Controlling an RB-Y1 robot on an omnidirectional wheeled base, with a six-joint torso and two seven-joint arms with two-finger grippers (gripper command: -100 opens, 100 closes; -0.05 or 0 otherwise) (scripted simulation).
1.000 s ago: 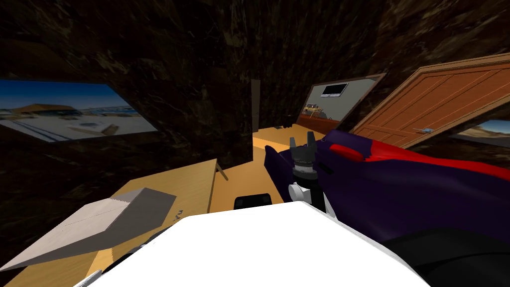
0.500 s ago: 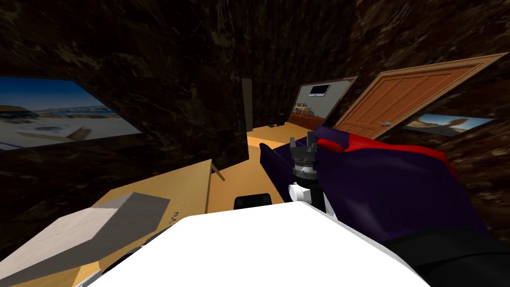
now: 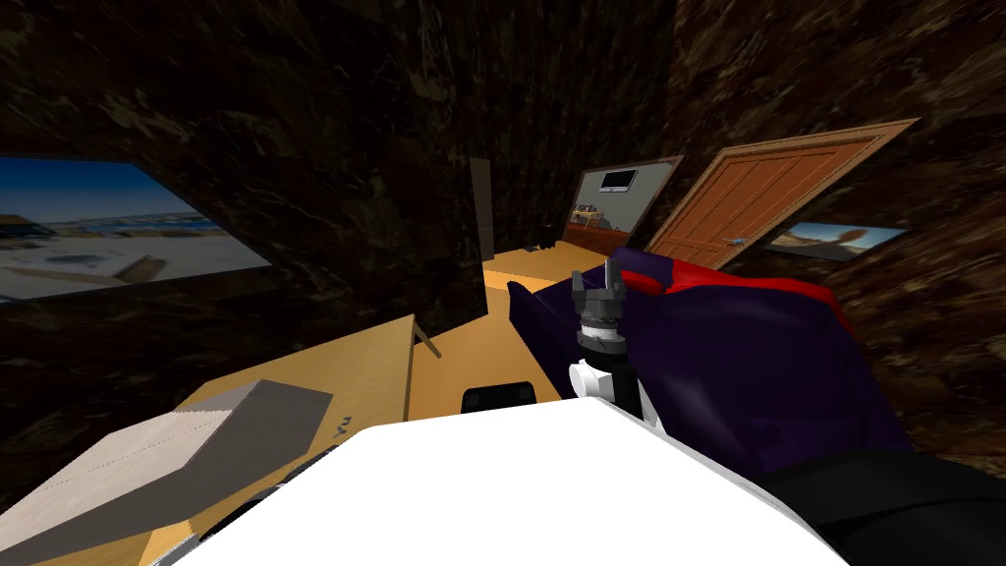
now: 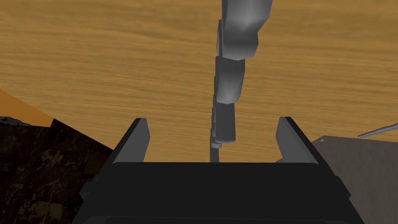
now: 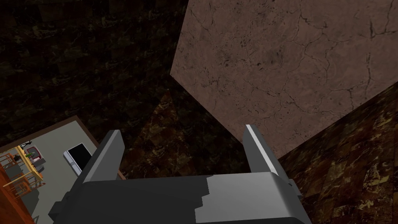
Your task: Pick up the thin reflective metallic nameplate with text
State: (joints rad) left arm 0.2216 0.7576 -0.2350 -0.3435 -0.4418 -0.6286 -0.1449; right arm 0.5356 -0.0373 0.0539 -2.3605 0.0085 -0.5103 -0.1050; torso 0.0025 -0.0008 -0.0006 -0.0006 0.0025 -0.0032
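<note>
Two fingers [image 4: 137,140] of the left gripper [image 4: 213,120] stand wide apart, holding nothing. In line with the gap between them, a grey column of stacked blocks [image 4: 233,74] crosses in front of a light wooden desk top [image 4: 97,58]. Just past the outer side of one finger lies the flat face of a grey box [image 4: 349,159]. A thin grey strip [image 4: 379,130] shows edge-on just beyond the box's corner, apart from both fingers. The grey column is probably the nameplate, though no text can be read on it. On the other finger's side, the desk edge gives way to a patch of orange floor [image 4: 23,111] and a dark mottled wall [image 4: 35,175].

From the head view, the box is a long wedge resting on the desk's near end, with small dark marks on the wood just beside its corner.

Further out, the right gripper [image 3: 598,280] is held upright in front of the chest, its fingers also apart and empty, between the desk and a dark purple bed [image 3: 747,373] with red on top. Beyond the bed stand a brown panelled door [image 3: 776,197], a small framed picture [image 3: 835,239] and an opening onto a lit room [image 3: 614,197]. A wide window [image 3: 98,231] is set in the dark wall behind the desk.
</note>
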